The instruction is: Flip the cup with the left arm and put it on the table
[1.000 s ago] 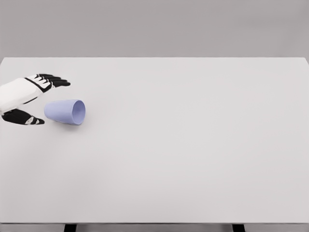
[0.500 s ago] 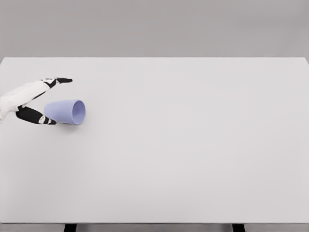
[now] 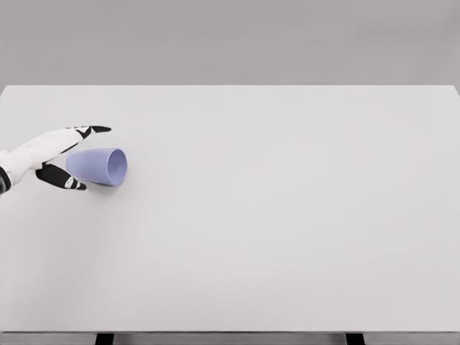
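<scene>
A light blue cup (image 3: 99,166) lies on its side at the left of the white table (image 3: 273,215), its mouth facing right. My left hand (image 3: 77,158) reaches in from the left edge and straddles the cup's closed end. The fingers (image 3: 90,130) stretch over the far side of the cup. The thumb (image 3: 66,180) lies along its near side. The hand is still spread and has no closed hold on the cup. The right arm does not show.
The table's far edge runs across the top of the view and its near edge along the bottom. A plain grey wall stands behind it.
My left hand has moved right and closer to the cup, and the fingers have come down toward its top. The cup has not moved.
</scene>
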